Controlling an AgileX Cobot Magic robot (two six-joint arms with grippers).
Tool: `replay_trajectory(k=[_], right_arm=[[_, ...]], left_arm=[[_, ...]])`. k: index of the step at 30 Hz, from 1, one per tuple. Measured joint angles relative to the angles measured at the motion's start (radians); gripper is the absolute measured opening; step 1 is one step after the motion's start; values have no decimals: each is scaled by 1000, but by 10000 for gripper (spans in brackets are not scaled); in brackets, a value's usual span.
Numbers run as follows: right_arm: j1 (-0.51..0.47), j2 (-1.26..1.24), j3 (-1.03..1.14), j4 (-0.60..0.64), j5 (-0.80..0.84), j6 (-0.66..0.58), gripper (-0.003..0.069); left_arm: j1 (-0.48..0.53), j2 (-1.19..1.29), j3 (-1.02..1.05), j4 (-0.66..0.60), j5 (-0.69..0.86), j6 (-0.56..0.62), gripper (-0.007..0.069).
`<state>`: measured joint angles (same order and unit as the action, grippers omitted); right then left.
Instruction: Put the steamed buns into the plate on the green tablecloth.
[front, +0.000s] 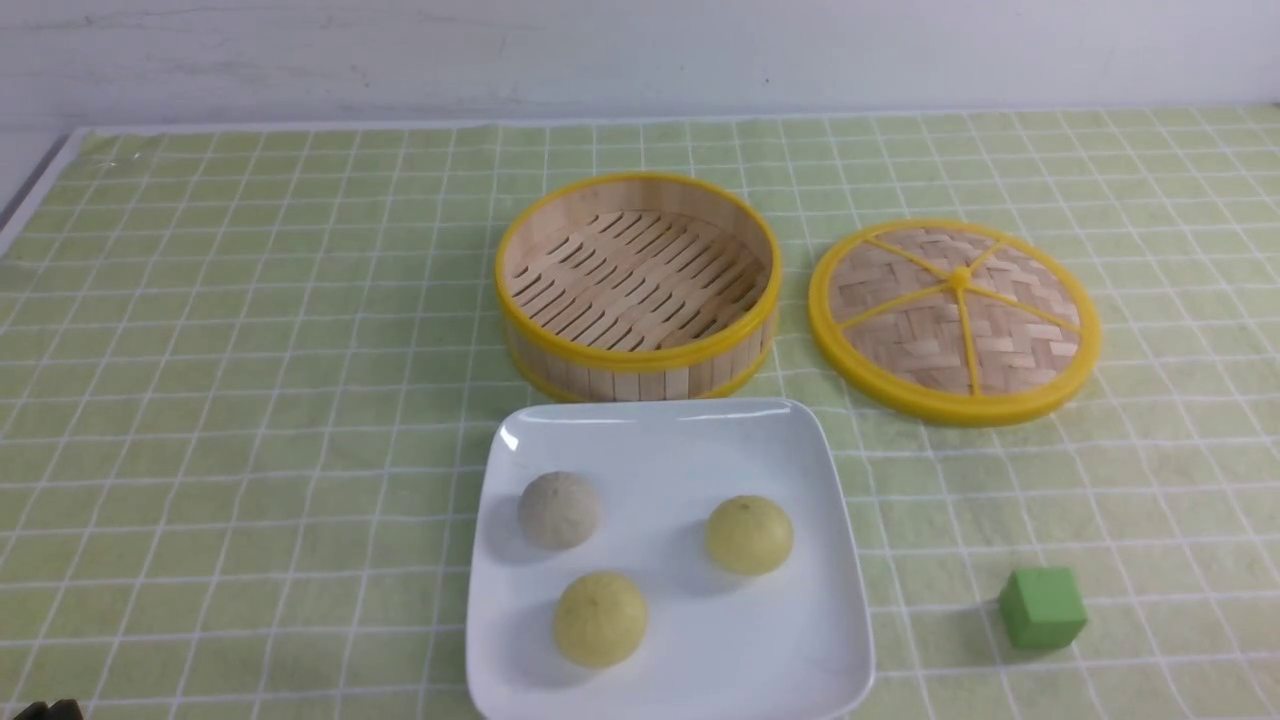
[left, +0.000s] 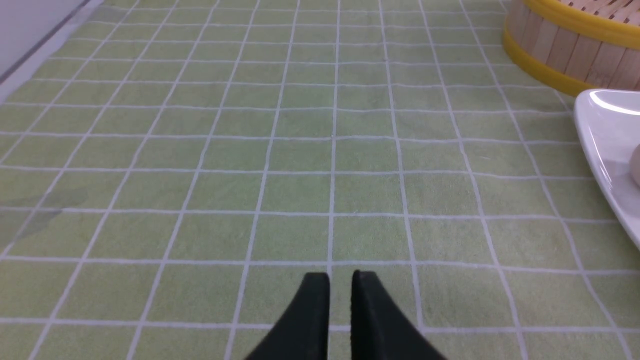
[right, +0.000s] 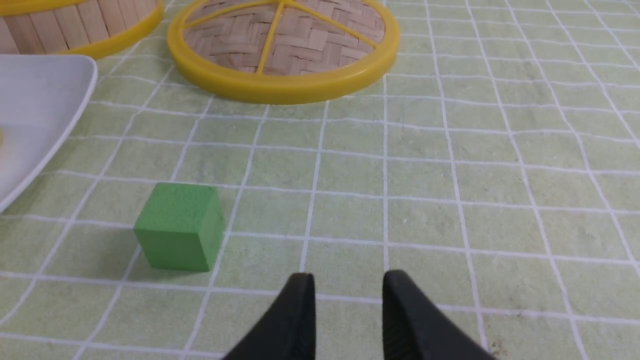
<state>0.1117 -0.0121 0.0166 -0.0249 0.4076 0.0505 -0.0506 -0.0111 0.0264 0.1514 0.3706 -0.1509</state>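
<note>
Black left gripper (left: 340, 290) over tablecloth (left: 300, 175)

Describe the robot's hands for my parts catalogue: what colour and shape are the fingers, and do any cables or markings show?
Only the fingertips show. The left hand has two matte black fingers, broad at the base and tapering to blunt, rounded tips. The right hand has the same black tapered pair, with fine ribbing on one inner face. No cables, labels or markings are visible, and the arms are out of view.
</note>
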Motion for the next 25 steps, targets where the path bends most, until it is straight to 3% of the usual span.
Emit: replay_trajectory(k=[25], right_arm=[[0, 0, 0, 0, 0, 0, 237]], left_arm=[[0, 0, 0, 1, 0, 0, 128]])
